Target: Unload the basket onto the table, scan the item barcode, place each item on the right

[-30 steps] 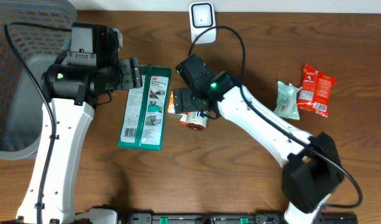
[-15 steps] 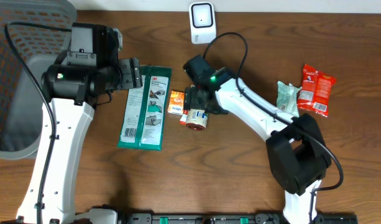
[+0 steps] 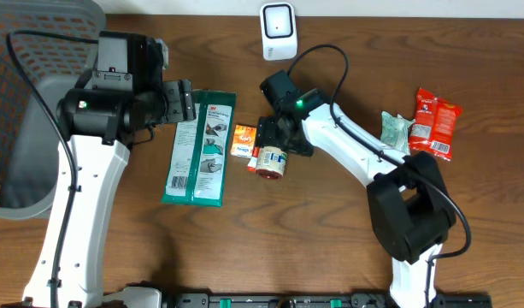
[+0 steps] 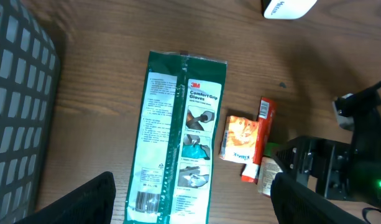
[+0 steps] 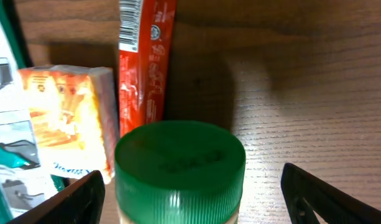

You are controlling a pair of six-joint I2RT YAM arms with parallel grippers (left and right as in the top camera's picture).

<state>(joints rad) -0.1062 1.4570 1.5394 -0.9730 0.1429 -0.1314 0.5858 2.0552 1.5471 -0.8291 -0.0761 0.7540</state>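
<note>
Now that the right arm has slid off the orange packet (image 3: 242, 139) and lined up, the green-lidded jar (image 5: 179, 165) sits centred between the right gripper (image 5: 196, 208) fingers (image 5: 78, 193). They're spread wide either side of the lid, with no contact (gaps show on both sides). That reads as a grasp coming next, with nothing scanned yet. The jar is on the table (image 3: 330, 248), just beside a red stick pack (image 5: 143, 56) and well short of the scanner (image 3: 278, 30). The left gripper (image 3: 180, 101) is wide and empty near the glove pack (image 3: 200, 147).
</note>
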